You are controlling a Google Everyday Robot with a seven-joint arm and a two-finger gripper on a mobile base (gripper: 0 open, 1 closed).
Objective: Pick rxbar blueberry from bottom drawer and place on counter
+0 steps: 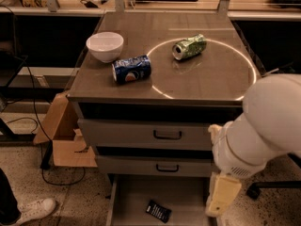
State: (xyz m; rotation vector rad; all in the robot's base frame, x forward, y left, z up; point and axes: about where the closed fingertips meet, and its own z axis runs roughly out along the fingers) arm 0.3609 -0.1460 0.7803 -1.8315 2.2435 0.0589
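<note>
Rxbar blueberry point(158, 211): lying flat in the open bottom drawer point(131, 197), near its middle. End effector point(221, 200): hanging at the drawer's right side, right of the bar, fully open. Apparently reaching for the grasp; next needing leftward descent onto the bar, then lifting to the worktop point(211, 84).

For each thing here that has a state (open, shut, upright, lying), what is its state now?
bottom drawer: pulled open.
middle drawer: shut.
top drawer: shut.
rxbar blueberry: lying flat in the bottom drawer.
Pepsi can: on its side on the counter.
green can: on its side on the counter.
bowl: upright.
gripper: low, at the bottom drawer's right edge, apart from the bar.
</note>
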